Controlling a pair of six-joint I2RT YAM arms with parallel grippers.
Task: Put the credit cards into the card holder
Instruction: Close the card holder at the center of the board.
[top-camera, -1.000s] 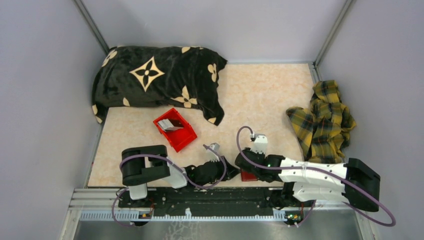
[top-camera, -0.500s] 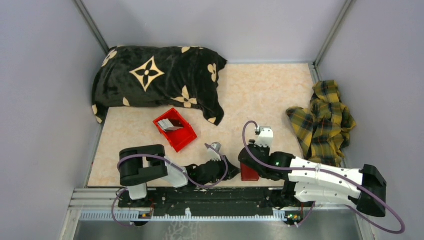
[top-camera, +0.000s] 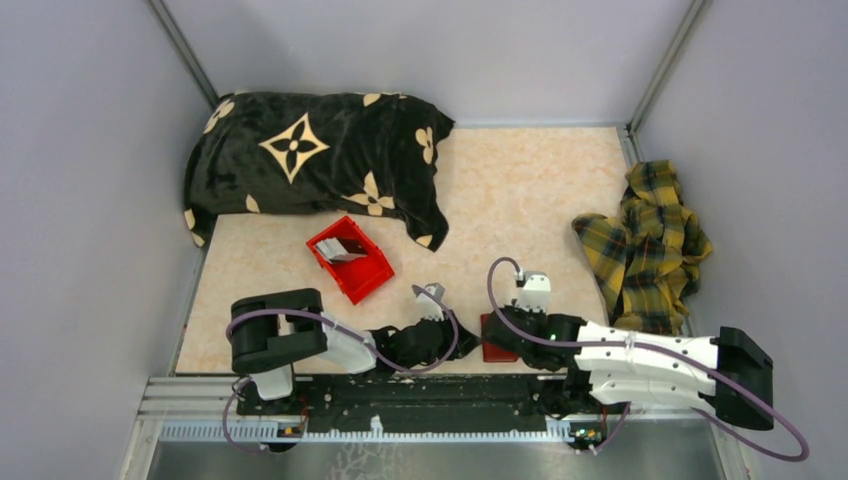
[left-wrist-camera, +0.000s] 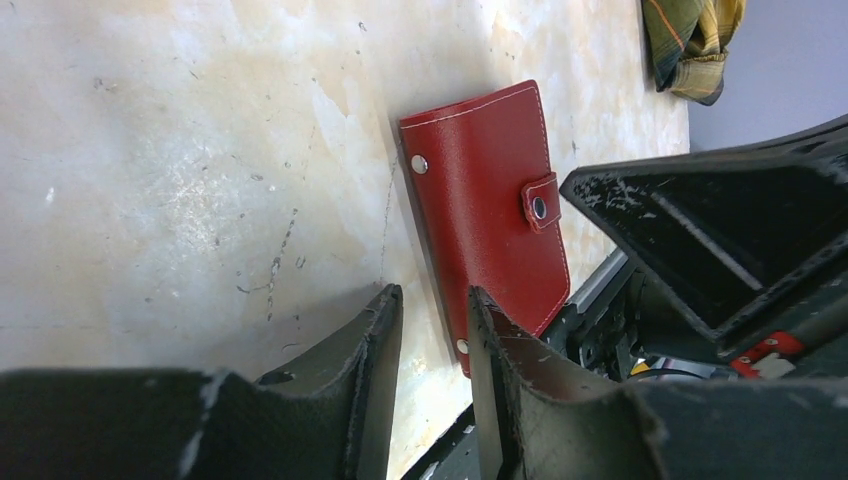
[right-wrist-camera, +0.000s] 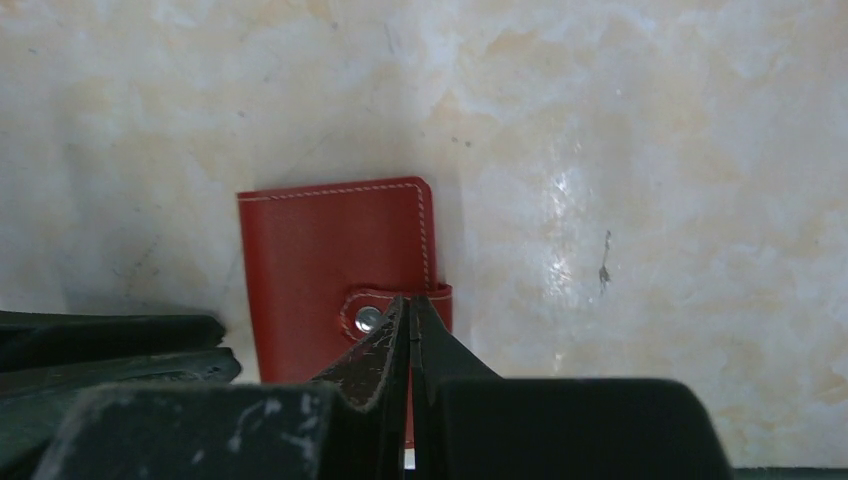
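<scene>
The card holder lies shut and flat on the worktop, at about 6 o'clock in the overhead view, close to the near edge and between the two arms. Its red cover faces up, with white stitching along the edges and its snap tab fastened.

The right pincer sits right over that tab. Its two fingers are pressed together with only a hairline between them, and their tips meet at the tab's edge. Whether they pinch the tab or just rest on it cannot be told.

The left pincer lies low at the card holder's 9 o'clock. Its fingers are parted by a narrow gap with nothing between them, and one fingertip is just beside a corner of the cover.

The credit cards sit in a red bin, well apart from the card holder at about its 10 o'clock. Just beyond the bin, at 11 o'clock on the worktop, lies a black cushion with tan flowers. A plaid cloth is bunched at 3 o'clock against the right wall.
</scene>
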